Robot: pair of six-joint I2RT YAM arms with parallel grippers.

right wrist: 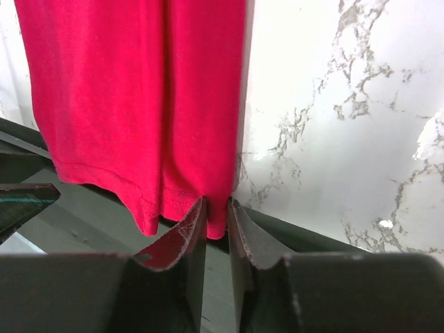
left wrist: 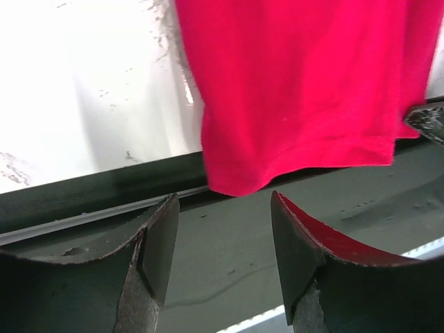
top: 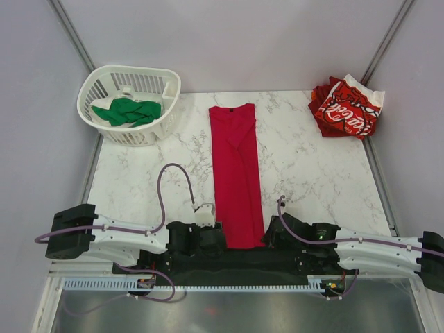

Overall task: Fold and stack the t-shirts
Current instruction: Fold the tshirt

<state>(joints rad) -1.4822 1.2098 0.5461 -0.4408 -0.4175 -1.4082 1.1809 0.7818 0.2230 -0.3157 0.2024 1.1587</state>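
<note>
red t-shirt (top: 236,173) folded long, left gripper (left wrist: 223,200) wide apart by its hem, right gripper (right wrist: 216,204) pinching the hem

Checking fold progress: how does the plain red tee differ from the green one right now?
Pose: the red tee lies flat as a long narrow strip; the green tee is a crumpled heap.
Place: the red tee runs down the table, near hem over its edge; the green tee sits in the white basket, far left.
Contact: the right gripper pinches the red tee's hem; no gripper touches the green tee.
Both are plain, single-colour.
</note>
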